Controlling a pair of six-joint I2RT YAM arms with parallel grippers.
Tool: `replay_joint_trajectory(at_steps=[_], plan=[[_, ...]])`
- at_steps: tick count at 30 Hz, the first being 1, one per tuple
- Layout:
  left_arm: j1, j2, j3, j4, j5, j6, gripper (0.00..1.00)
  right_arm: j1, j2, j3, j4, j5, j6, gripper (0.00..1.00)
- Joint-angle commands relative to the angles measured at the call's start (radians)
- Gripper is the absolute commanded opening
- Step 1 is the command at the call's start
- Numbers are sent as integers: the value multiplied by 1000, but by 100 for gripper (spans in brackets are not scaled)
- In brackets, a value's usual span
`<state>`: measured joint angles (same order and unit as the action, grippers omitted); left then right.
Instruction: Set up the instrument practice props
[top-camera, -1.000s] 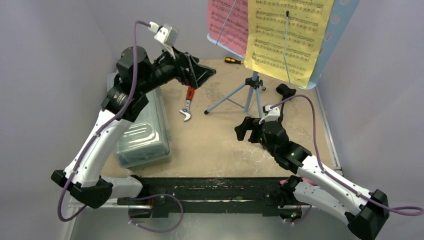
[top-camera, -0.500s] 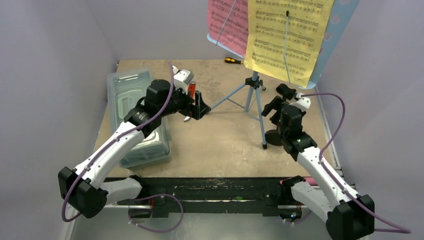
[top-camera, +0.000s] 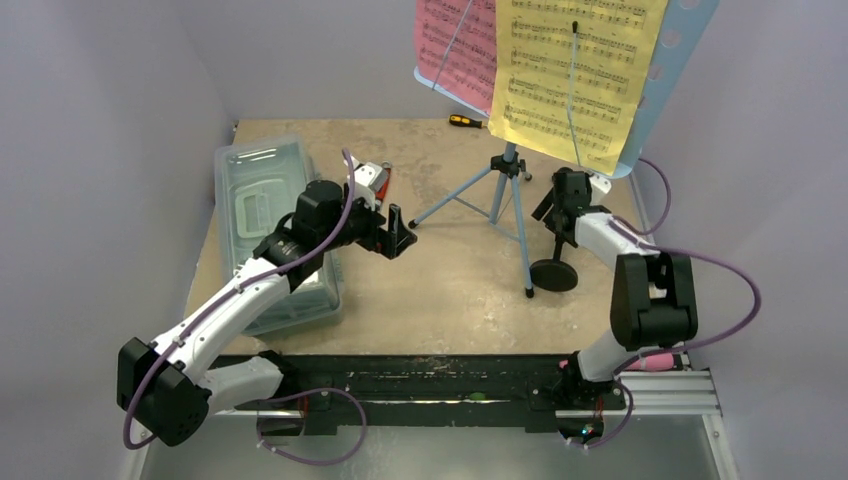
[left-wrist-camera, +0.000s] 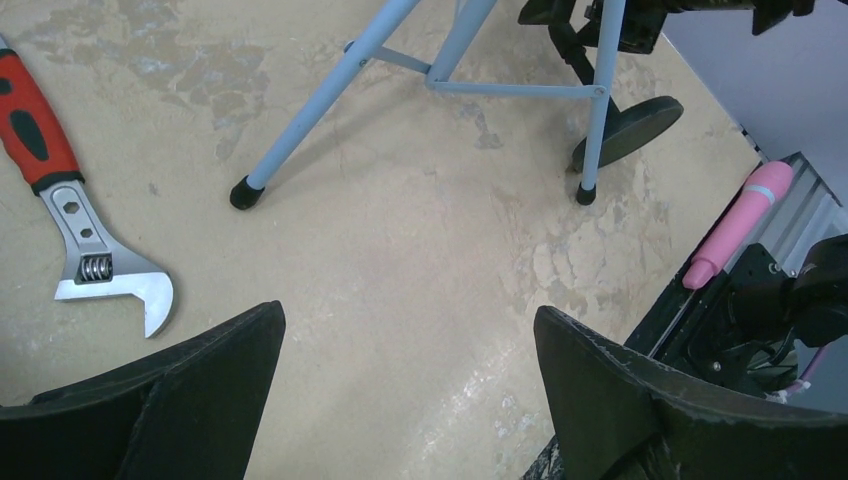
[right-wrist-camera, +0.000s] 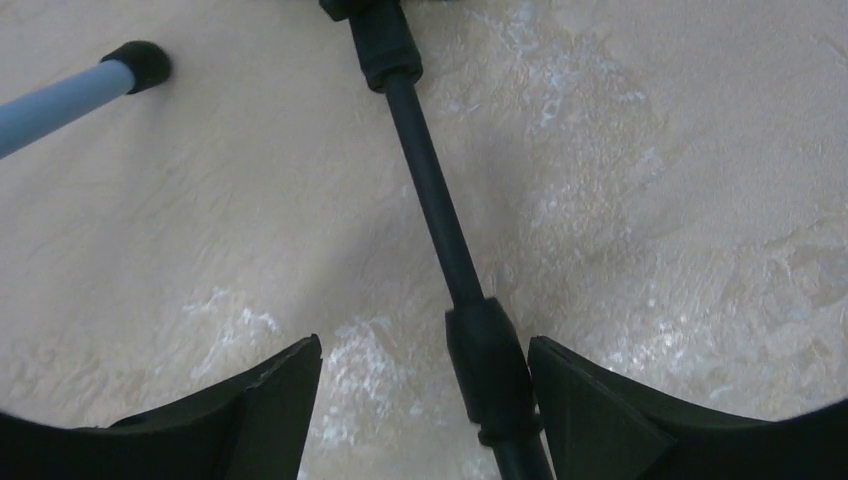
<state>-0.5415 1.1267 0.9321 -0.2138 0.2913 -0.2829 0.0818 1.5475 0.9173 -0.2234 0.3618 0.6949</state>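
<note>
Top external view: the light blue perforated music stand (top-camera: 508, 165) stands mid-table toward the far side. Its tripod legs are spread, so it stays upright unaided. A yellow sheet-music page (top-camera: 575, 70) and a pink sheet-music page (top-camera: 455, 45) lean side by side on its tilted desk, faces to the arms, probably so a player could read them. Both show printed staves and notes. No title or words are legible.

Just right of the tripod is the black round-based mic stand (top-camera: 553, 274). Its flat disc base sits on edge on the table (top-camera: 450, 300) near a tripod foot, and the thin pole lies along the table. The right gripper (top-camera: 562, 195) is at the pole beyond the base. In the right wrist view its fingers (right-wrist-camera: 270, 390) are apart with the pole (right-wrist-camera: 430, 190) running between them. There is a gap on the left only, so the pole is straddled, not clamped. My guess is that the gripper is closing to pick up the stand.

The pink plastic toy microphone (left-wrist-camera: 740, 222) lies on the metal rail (top-camera: 700, 378) off the near right table edge, well apart from the mic stand. It looks not yet mounted.

The left gripper (left-wrist-camera: 405, 320) hangs well above bare table left of the tripod, spread wide and holding nothing. Near it lies a red-handled adjustable wrench (left-wrist-camera: 60, 200), jaw end toward the camera, with no brand I can read. A clear plastic lidded box (top-camera: 265, 200) sits at the left edge under the left arm. A small yellow-and-black screwdriver (top-camera: 465, 121) lies at the far edge. None of these three looks like a prop.
</note>
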Motion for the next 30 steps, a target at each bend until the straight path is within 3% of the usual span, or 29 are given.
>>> replay_joint_trajectory(at_steps=[1, 7, 11, 14, 20, 26, 30], plan=[[2, -34, -16, 45, -11, 34, 95, -21, 94, 99, -51, 66, 2, 78], [3, -39, -20, 40, -25, 34, 95, -49, 154, 69, -56, 104, 9, 69], [2, -21, -18, 39, -16, 29, 94, -67, 152, 53, -68, 79, 16, 31], [2, -19, -16, 38, -14, 28, 94, -72, 132, 31, -70, 76, 32, 13], [2, -20, -18, 37, -15, 29, 94, -76, 11, -28, -113, 153, 21, 1], [2, -12, -18, 37, -12, 22, 93, -77, -158, -7, -286, 403, 30, 0], [2, -5, -21, 41, -3, 18, 93, -76, -257, 23, -315, 482, 38, 0]])
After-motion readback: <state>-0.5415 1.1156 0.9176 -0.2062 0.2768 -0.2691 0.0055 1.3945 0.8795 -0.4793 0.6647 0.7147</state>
